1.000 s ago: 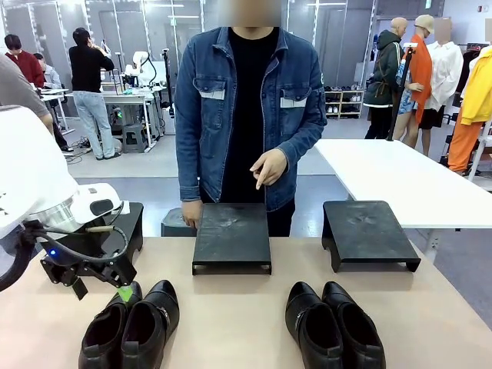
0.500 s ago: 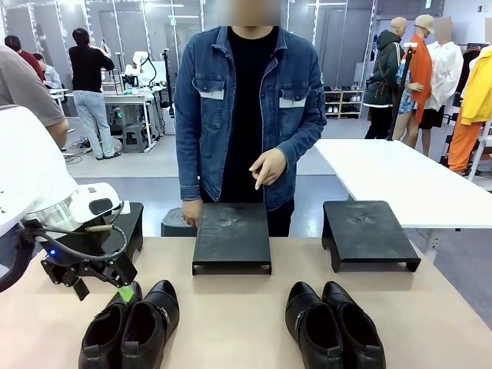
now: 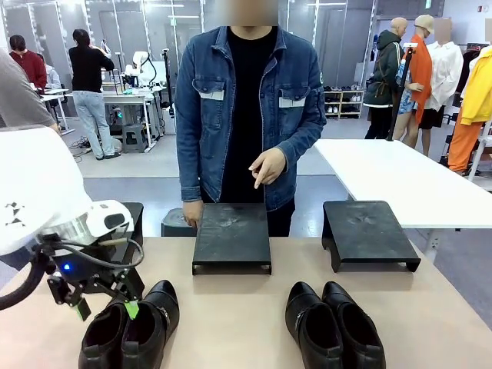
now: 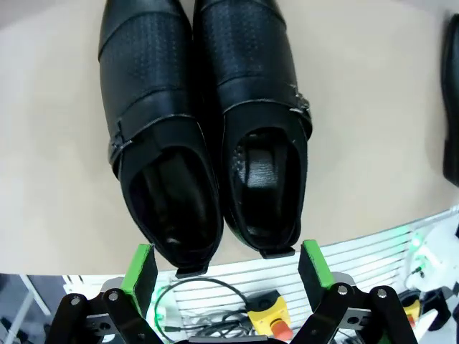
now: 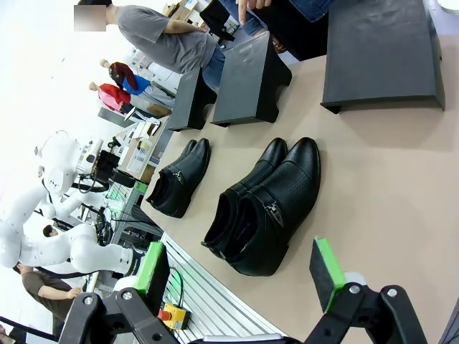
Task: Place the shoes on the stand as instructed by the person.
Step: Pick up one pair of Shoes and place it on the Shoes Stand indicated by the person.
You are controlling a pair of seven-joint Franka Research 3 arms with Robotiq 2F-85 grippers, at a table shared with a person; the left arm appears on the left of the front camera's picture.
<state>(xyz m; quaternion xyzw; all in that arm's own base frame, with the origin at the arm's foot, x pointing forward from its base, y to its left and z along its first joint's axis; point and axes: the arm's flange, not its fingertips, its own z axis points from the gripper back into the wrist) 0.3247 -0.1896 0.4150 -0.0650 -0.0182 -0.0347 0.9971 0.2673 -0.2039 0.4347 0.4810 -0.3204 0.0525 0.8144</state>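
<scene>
My left gripper [image 3: 108,307] has dropped at lower left, jaws wide and empty over the strapped shoes [image 3: 154,327]; a grasp comes next, I judge. At centre, the person's hand [image 3: 269,167] points at the middle stand [image 3: 232,237]. My right gripper [image 5: 240,276] hangs open, empty.

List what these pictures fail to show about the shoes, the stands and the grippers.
Front view: the bottom edge cuts off the heels of the left pair and the right pair.
Front view: the left gripper and its arm hide most of the left stand.
Left wrist view: the top edge cuts off the left pair's toes; a black thing at the right edge is too cropped to name.
</scene>
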